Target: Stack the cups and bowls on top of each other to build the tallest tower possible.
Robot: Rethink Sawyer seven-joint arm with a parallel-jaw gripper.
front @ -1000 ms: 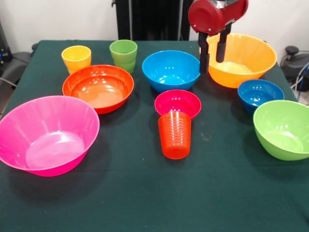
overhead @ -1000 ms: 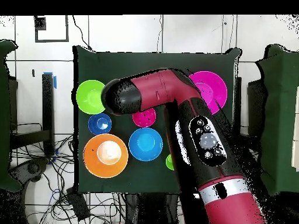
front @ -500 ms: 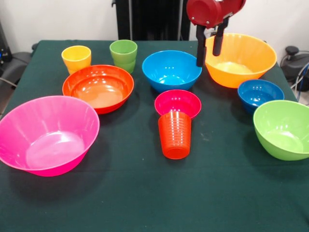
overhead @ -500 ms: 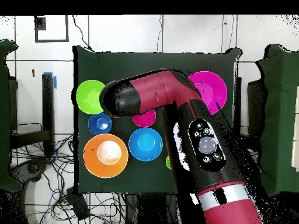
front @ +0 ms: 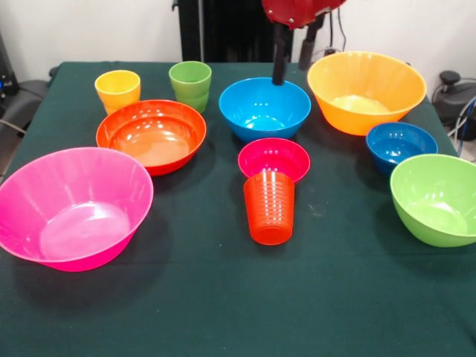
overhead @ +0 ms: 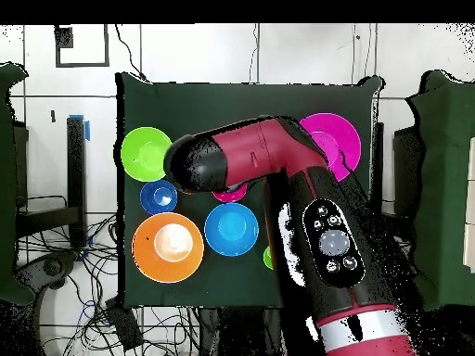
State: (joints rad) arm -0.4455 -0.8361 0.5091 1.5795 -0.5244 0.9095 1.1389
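Gripper (front: 291,61) high up near the small pink bowl.
We see its fingers parted and empty; the large pink bowl (front: 71,206) sits unstacked at eight o'clock on the surface (front: 223,297).

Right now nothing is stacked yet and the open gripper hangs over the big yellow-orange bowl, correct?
Not quite. In the overhead view the open gripper hangs near the small pink bowl, not over the yellow-orange bowl, which sits clear to one side. The rest holds: nothing is stacked yet.
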